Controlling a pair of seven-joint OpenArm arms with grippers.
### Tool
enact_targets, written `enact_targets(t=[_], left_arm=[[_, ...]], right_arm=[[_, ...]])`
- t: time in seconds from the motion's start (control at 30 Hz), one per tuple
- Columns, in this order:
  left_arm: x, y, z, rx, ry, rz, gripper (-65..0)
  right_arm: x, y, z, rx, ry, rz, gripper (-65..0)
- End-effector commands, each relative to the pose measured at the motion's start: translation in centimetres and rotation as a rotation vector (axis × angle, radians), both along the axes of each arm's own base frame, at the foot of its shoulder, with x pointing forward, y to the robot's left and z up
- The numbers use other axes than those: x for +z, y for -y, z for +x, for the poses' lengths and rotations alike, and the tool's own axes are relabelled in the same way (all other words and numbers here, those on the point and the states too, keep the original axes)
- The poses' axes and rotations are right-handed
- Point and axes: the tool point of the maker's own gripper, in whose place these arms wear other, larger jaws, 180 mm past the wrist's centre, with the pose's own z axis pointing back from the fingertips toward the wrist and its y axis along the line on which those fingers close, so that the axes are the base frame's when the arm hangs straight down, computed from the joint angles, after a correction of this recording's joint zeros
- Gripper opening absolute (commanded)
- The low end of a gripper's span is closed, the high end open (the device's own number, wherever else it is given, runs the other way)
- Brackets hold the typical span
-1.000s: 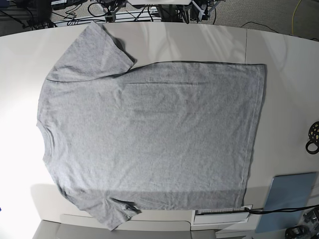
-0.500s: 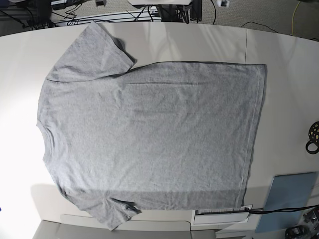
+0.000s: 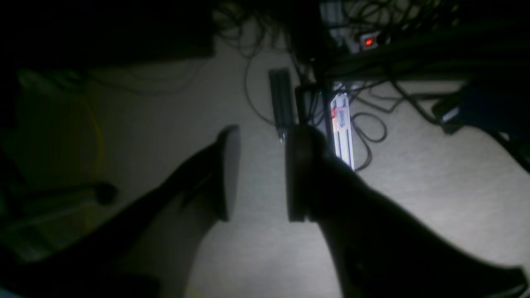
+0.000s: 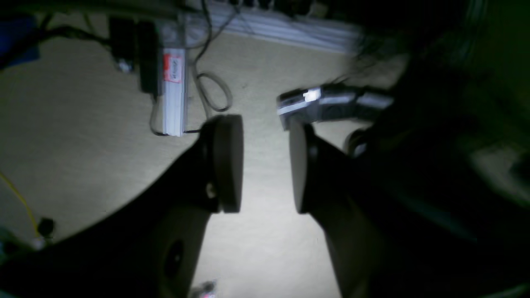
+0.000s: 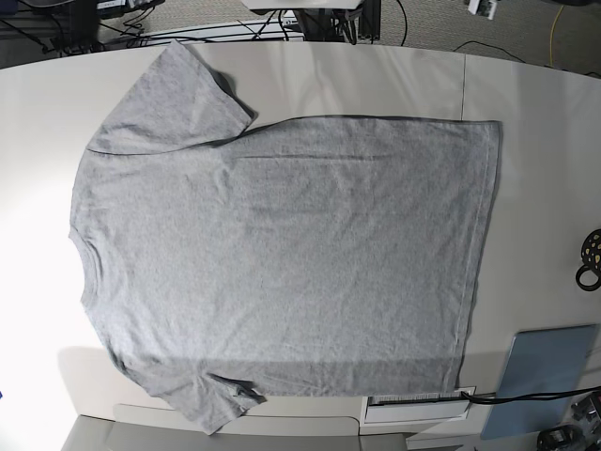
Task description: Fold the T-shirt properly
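The heather-grey T-shirt [image 5: 282, 263] lies spread flat on the white table [image 5: 526, 113], plain side up. Its neck [image 5: 75, 246] is at the left, the hem [image 5: 484, 244] at the right, one sleeve [image 5: 169, 94] at the far left and the other [image 5: 202, 404] at the near left, over the table's front edge. Only small parts of both grippers show at the top edge of the base view. My left gripper [image 3: 261, 169] is open and empty above carpet and cables in the left wrist view. My right gripper [image 4: 265, 163] is open and empty above carpet in the right wrist view.
A grey-blue flat pad [image 5: 545, 374] lies at the front right. A black ring-shaped object [image 5: 592, 258] sits at the right edge. A white labelled strip [image 5: 418, 406] is at the front edge. Cables and a power strip [image 3: 343, 124] lie on the floor behind the table.
Arm parts at the top edge of the base view have moved outward and mostly out of sight. The T-shirt has not moved.
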Motion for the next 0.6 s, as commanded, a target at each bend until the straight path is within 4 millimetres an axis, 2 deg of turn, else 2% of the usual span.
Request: enact_targets(t=[0.0,0.13,0.23,0.43,0.57], left_arm=[[1.6,-0.4,1.0,-0.036,0.048,0.016,-41.1],[5.5,-0.8,4.1,-0.234,0.138,0.125,-40.4],[7.7,-1.2,6.8,-0.418,0.199,0.243,-40.3],[10.6,-2.3,11.7,-0.627,0.314,0.398,-28.8],[12.1,-2.9,15.4,-0.684,0.408,0.458,-28.5]], right_arm=[[1.5,-0.1,0.2,0.04,0.013,0.003,-45.7],[6.0,-1.5,2.8,0.182,0.083,0.002,-45.7],[8.3,-2.3,4.8,0.283,0.127,-0.039,-45.7],[11.5,-2.3,8.7,0.434,0.24,-0.202,-45.7],[12.7,-1.6,10.1,0.473,0.293,-0.302,-45.6]])
